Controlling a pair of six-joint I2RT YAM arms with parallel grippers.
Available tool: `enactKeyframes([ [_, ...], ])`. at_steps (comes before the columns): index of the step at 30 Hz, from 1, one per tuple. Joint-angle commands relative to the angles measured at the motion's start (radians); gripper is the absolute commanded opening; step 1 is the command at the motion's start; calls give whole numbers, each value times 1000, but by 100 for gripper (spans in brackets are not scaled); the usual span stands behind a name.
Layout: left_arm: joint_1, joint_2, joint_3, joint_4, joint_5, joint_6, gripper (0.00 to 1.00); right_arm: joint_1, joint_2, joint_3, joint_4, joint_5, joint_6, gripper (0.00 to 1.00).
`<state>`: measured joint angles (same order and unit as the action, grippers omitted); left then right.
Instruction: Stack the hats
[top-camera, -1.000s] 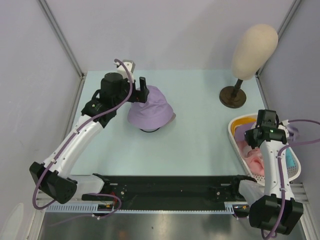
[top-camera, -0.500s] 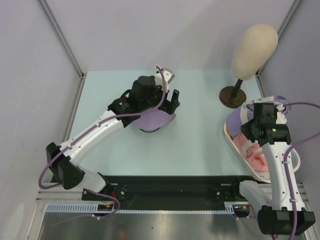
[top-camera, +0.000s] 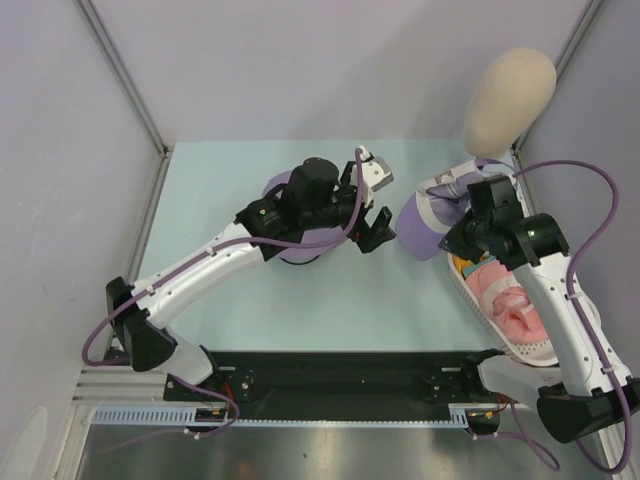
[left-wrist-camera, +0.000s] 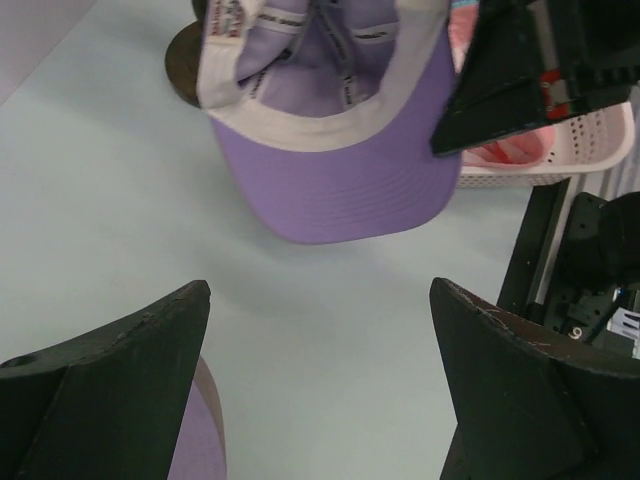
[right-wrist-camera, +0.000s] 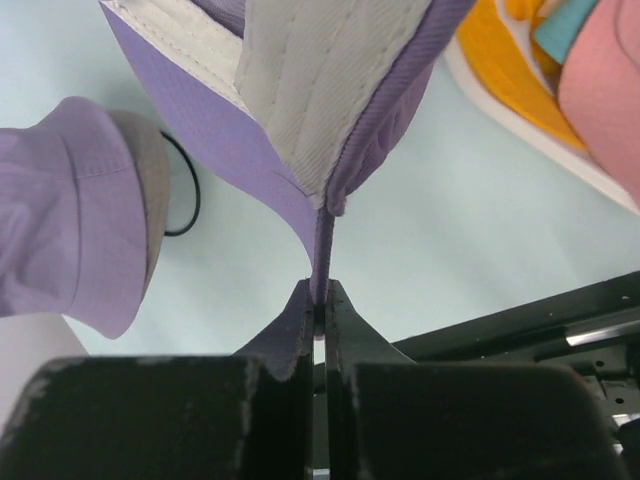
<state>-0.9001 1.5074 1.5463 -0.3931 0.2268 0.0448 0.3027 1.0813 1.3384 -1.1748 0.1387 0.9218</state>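
My right hand (right-wrist-camera: 320, 298) is pinching the purple cap (top-camera: 420, 226), brim pointing toward my spread left hand (left-wrist-camera: 320, 300); the lavender hat (right-wrist-camera: 60, 210) is sitting crown-up on the counter (top-camera: 400, 292).

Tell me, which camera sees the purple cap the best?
The left wrist view. The purple cap sits in the middle there, showing its brim and its inside. The top view shows only part of the cap, beside the right arm. The right wrist view is too close: just an edge of it, pinched in the right gripper.
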Motion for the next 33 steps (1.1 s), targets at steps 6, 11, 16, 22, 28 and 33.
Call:
enactKeyframes([
  [6,-152,40,37,-13,-18,125,97,42,69,131,40,-10,25,0],
  [11,-187,70,23,43,-53,109,97,55,75,153,52,-28,49,0],
  [16,-209,114,12,109,-254,107,98,78,72,160,61,-63,77,0],
  [22,-212,177,47,146,-336,121,95,111,66,165,60,-85,109,0],
  [28,-215,192,34,161,-333,130,71,116,77,177,72,-99,124,0],
  [33,-215,206,32,168,-334,132,32,124,65,166,93,-108,141,0],
])
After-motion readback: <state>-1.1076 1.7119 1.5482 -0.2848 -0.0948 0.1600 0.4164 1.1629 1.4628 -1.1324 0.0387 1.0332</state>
